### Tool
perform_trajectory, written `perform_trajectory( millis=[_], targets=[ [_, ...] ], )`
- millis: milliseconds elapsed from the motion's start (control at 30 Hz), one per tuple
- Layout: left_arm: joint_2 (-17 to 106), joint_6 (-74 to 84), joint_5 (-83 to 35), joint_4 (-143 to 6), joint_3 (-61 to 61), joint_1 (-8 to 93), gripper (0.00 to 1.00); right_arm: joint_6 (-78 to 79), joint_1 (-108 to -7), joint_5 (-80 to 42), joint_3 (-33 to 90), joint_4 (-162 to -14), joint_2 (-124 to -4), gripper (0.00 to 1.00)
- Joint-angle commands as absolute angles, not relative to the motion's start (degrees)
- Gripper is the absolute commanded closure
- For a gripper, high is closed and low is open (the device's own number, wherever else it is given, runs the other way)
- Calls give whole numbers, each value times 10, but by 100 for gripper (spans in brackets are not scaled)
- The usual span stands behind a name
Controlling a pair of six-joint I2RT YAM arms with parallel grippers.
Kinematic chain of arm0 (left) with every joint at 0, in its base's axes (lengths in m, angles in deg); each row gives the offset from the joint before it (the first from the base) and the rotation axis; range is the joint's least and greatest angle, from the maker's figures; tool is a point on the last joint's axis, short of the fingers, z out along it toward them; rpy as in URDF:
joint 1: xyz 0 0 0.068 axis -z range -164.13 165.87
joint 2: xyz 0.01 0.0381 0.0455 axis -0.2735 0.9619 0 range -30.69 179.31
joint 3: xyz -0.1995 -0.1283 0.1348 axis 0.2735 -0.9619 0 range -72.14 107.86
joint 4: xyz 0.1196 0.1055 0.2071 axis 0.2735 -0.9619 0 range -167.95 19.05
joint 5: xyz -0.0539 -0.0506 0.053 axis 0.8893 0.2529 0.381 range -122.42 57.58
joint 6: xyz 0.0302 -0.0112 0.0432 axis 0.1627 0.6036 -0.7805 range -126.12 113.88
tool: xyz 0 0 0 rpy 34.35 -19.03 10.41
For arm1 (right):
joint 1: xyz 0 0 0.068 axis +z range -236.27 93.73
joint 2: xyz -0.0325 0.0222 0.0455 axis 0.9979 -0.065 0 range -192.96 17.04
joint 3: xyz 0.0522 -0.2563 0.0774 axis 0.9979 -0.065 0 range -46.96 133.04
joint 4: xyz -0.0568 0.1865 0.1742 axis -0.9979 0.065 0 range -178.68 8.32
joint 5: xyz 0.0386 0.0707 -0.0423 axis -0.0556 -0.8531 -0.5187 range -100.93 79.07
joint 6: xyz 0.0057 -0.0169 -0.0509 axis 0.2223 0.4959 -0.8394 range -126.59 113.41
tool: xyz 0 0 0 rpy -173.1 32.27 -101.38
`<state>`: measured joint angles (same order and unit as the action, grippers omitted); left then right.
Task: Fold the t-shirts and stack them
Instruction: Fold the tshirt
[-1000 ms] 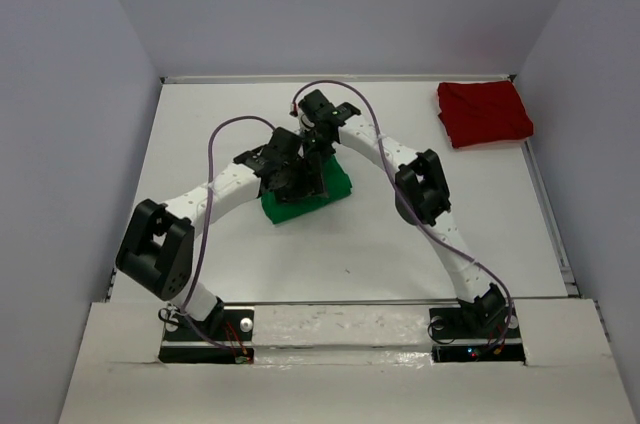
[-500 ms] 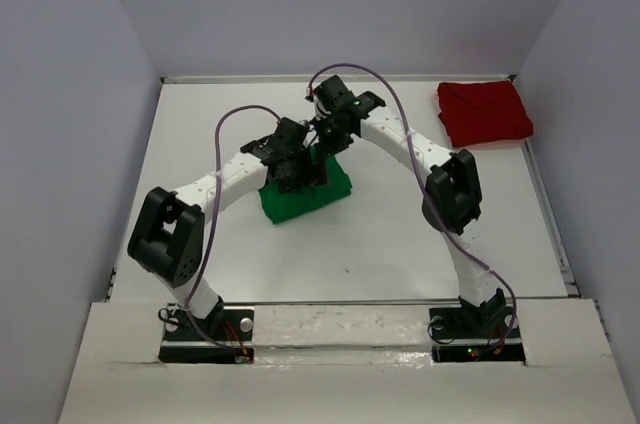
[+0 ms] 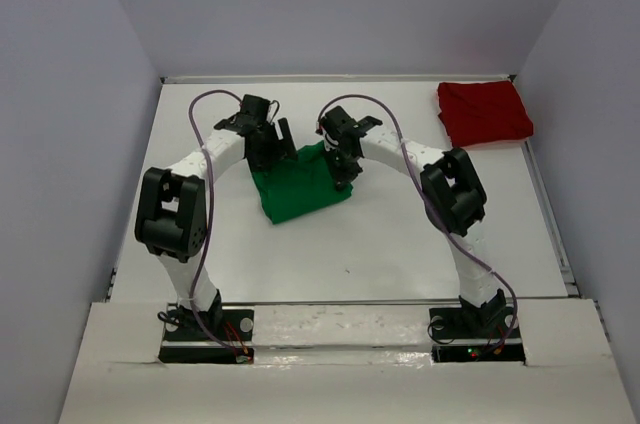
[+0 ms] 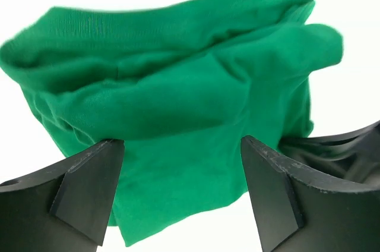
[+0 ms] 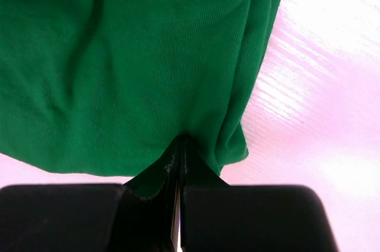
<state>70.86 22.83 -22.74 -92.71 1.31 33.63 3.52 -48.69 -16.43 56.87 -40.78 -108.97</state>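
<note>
The bright green t-shirt (image 3: 298, 187) lies folded and rumpled at the table's middle. My left gripper (image 3: 273, 140) is open at the shirt's far left corner and holds nothing. In the left wrist view the shirt (image 4: 172, 91) lies just beyond the spread gripper (image 4: 179, 145). My right gripper (image 3: 345, 170) is shut on the green shirt's right edge. In the right wrist view the cloth (image 5: 130, 62) is pinched where the gripper (image 5: 180, 143) closes. The dark red t-shirt (image 3: 484, 112) lies folded at the far right corner, away from both grippers.
White table (image 3: 400, 234) with a raised rim and grey walls on three sides. The right gripper's black body (image 4: 344, 145) shows at the right of the left wrist view, close to the left gripper.
The left gripper has drawn back off the green shirt toward the far left and now stands open. The right gripper has moved across to the shirt's right edge. The shirt is less hidden.
</note>
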Motion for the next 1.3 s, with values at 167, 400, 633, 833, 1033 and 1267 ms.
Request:
perform_trajectory(
  millis=[167, 400, 633, 833, 1033, 1267],
  targets=[
    [735, 210, -208, -940, 71, 333, 12, 53, -484, -194, 538, -453, -1049, 100],
    [733, 223, -226, -930, 56, 321, 85, 55, -484, -194, 519, -459, -1042, 100],
    [755, 230, -237, -952, 58, 259, 72, 63, -479, -201, 499, -469, -1031, 100],
    [750, 255, -227, -954, 21, 209, 33, 65, -479, -191, 478, -472, -1009, 100],
    [766, 256, -226, -960, 14, 199, 26, 68, -479, -192, 472, -476, -993, 100],
    [668, 263, -340, -970, 14, 210, 25, 66, -466, -166, 484, -463, -972, 100]
  ],
)
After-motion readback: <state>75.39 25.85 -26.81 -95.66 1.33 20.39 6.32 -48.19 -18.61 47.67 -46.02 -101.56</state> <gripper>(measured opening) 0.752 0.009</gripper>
